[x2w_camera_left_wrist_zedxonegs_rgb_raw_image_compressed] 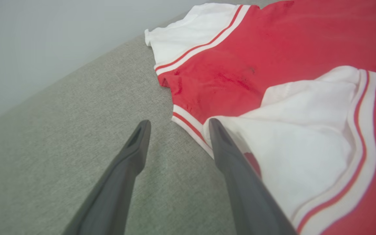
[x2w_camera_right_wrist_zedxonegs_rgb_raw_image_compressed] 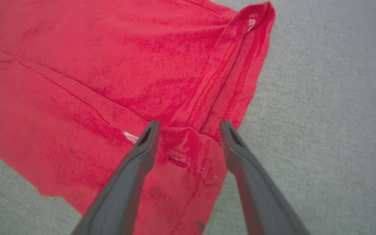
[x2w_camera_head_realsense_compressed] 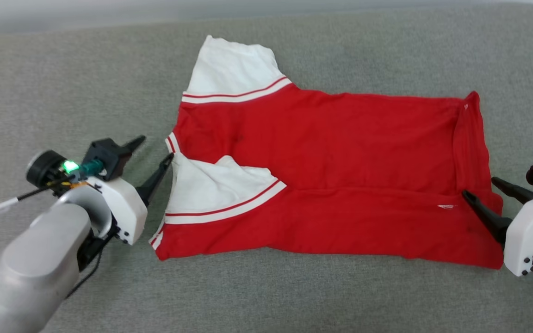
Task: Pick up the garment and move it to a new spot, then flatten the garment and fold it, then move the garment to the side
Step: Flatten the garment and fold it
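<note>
The garment (x2w_camera_head_realsense_compressed: 331, 171) lies on the grey cushion, red with white sleeves and red-and-white striped trim. Its near long edge is folded over toward the middle, so one white sleeve (x2w_camera_head_realsense_compressed: 211, 185) rests on top of the red body. My left gripper (x2w_camera_head_realsense_compressed: 155, 149) is open at the collar end; in the left wrist view (x2w_camera_left_wrist_zedxonegs_rgb_raw_image_compressed: 178, 125) one finger overlaps the white sleeve (x2w_camera_left_wrist_zedxonegs_rgb_raw_image_compressed: 305, 130) and nothing sits between the fingers. My right gripper (x2w_camera_head_realsense_compressed: 479, 187) is open at the hem end, and in the right wrist view (x2w_camera_right_wrist_zedxonegs_rgb_raw_image_compressed: 188, 125) its fingers straddle the hem's folded edge (x2w_camera_right_wrist_zedxonegs_rgb_raw_image_compressed: 188, 147) without gripping it.
The grey fabric cushion (x2w_camera_head_realsense_compressed: 86, 92) spreads on every side of the garment, with bare room to the left, front and right. A pale wall (x2w_camera_left_wrist_zedxonegs_rgb_raw_image_compressed: 28, 42) runs behind the cushion's far edge. A thin cable with a white tag (x2w_camera_head_realsense_compressed: 7, 203) trails off the left wrist.
</note>
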Motion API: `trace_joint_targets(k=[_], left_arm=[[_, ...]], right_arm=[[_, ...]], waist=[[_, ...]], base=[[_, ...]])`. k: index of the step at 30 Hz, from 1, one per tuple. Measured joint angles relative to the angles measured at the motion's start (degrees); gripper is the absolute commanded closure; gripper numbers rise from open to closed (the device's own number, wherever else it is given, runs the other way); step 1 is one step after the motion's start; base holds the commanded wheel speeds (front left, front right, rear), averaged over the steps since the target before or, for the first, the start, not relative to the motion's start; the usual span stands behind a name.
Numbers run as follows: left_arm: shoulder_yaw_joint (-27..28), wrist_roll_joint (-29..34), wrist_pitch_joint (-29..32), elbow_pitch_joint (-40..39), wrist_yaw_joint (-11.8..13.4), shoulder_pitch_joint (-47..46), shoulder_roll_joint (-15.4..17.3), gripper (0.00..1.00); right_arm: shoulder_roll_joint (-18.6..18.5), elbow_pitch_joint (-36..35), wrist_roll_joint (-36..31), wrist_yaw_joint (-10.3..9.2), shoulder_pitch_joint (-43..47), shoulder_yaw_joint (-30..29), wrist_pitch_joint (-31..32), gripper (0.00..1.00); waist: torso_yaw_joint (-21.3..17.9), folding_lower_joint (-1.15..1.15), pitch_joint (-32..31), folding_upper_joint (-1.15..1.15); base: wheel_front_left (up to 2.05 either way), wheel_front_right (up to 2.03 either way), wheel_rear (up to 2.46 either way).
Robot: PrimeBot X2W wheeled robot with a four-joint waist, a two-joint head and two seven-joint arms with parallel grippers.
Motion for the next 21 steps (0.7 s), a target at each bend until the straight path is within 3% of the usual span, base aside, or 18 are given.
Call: trace_joint_targets(k=[3, 7, 15, 21], left_arm=[[-1.1, -0.3, 2.2, -1.4, 0.0, -1.9, 1.7, 0.0], [-3.0, -3.8, 10.0, -5.8, 0.0, -4.3, 4.3, 0.0], [-7.7, -13.9, 35.7, -16.0, 0.0, -9.8, 8.9, 0.0], [-10.6, -21.3, 50.9, -21.1, 0.0, -12.7, 9.3, 0.0]], right_arm=[[-0.3, -1.1, -0.1, 0.0, 1.4, -1.1, -0.9, 0.0], [-0.7, -2.8, -0.8, 0.0, 3.0, -2.8, -1.0, 0.0], [0.1, -6.1, -2.6, 0.0, 5.7, -5.5, 1.2, 0.0], [0.9, -8.3, -3.3, 0.0, 7.0, -6.3, 3.6, 0.0]], waist=[[0.7, 0.0, -1.9, 0.0], [1.5, 0.0, -4.1, 0.0], [2.2, 0.0, -6.9, 0.0], [1.8, -0.01, -7.0, 0.0]], base=[[0.0, 0.0, 0.0], [0.0, 0.0, 0.0], [0.0, 0.0, 0.0], [0.0, 0.0, 0.0]])
